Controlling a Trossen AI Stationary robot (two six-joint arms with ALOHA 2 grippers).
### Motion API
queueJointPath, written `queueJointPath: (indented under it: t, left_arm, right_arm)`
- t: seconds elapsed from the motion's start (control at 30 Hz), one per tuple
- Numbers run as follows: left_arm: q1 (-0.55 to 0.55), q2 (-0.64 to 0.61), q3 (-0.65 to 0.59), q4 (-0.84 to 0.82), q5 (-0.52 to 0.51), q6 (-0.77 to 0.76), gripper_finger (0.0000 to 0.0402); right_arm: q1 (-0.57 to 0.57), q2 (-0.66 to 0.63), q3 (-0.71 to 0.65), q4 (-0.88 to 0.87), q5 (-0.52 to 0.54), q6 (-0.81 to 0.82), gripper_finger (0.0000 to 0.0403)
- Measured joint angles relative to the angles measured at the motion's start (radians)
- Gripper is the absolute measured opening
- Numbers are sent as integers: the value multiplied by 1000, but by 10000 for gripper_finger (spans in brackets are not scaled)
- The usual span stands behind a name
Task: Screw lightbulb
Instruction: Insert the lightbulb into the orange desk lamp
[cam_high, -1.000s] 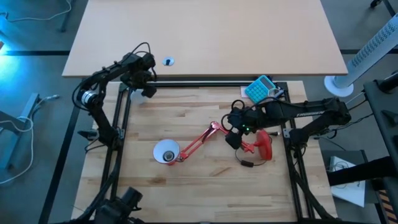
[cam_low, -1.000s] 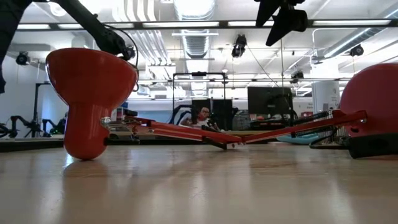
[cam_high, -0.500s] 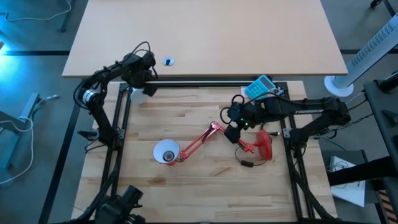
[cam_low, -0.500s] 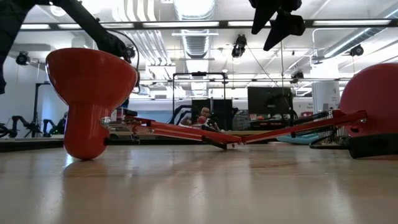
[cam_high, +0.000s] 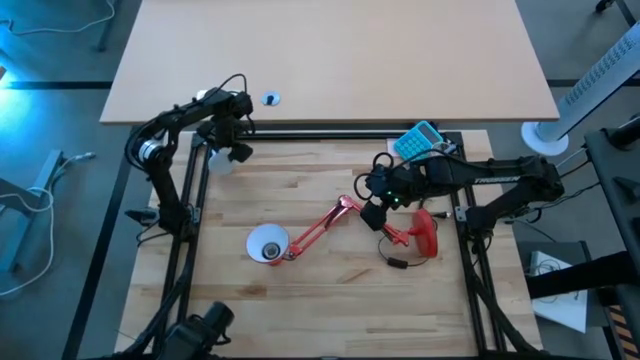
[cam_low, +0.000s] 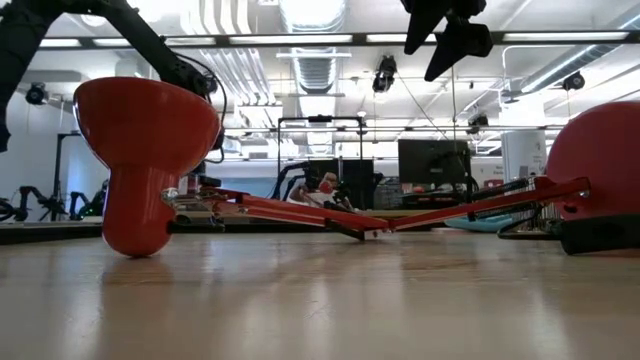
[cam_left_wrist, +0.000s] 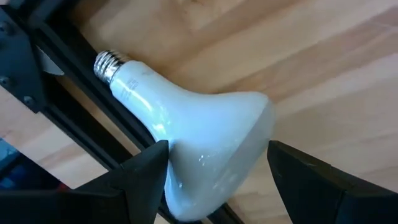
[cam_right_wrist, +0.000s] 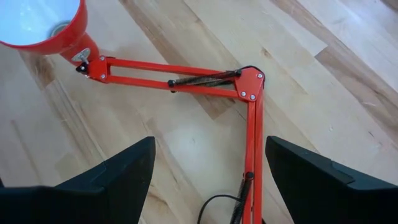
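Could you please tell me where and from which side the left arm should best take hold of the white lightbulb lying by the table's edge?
Probably across the wide dome of the white lightbulb, from above. It lies on its side on the wooden table, its narrow silver screw base against the black frame rail. The left gripper already hovers open, jaws either side of the dome.

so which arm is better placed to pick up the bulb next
The left, likely. The left gripper hangs open right over the lightbulb, one finger on each side, at the table's far left corner. The right gripper is open above the red lamp arm, far from the bulb.
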Motion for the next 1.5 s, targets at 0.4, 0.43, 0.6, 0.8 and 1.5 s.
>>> queueJointPath:
  t: [0.4,0.43,0.6,0.8,1.5]
  left_arm:
    - [-114,-62,0,97,613,100,263]
    - [-128,-74,0,109,613,100,263]
    - [-174,-131,0,102,503,99,263]
    - [-180,-203,-2,102,208,140,263]
    - [-147,-114,-179,468,44,561,263]
  right_arm:
    - [-6,0,0,0,25,1,300]
    - [-6,0,0,0,25,1,300]
    - [-6,0,0,0,25,1,300]
    - [-6,0,0,0,25,2,300]
    - [39,0,0,0,26,199,295]
